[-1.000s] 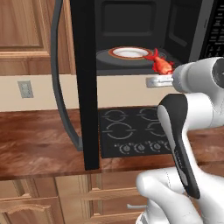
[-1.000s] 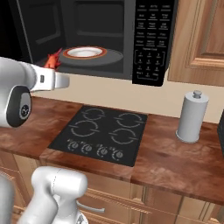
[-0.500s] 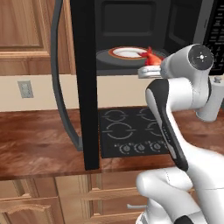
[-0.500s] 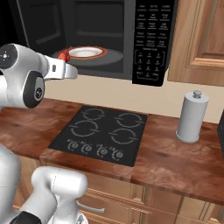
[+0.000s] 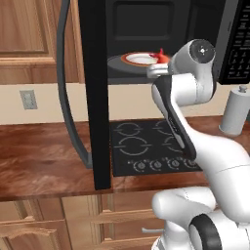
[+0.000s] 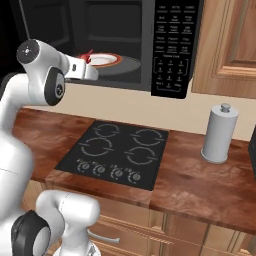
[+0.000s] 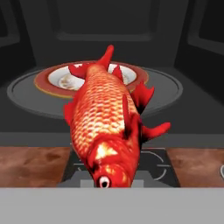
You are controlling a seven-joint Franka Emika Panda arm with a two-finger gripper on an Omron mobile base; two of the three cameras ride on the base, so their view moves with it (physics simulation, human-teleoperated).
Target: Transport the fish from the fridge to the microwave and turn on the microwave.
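Microwave (image 5: 146, 29) door (image 5: 95, 93) open, plate (image 7: 98, 76) on turntable (image 7: 162, 89); fish (image 7: 107, 127) apparently clamped in hand (image 6: 92, 74) at opening, tail toward plate

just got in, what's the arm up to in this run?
The arm is carrying the fish in its pincer toward the open microwave, above the cooktop. In the hand view the fish hangs just in front of the cavity, tail pointing at the plate on the turntable. It is not set down yet, and the door stands wide open.
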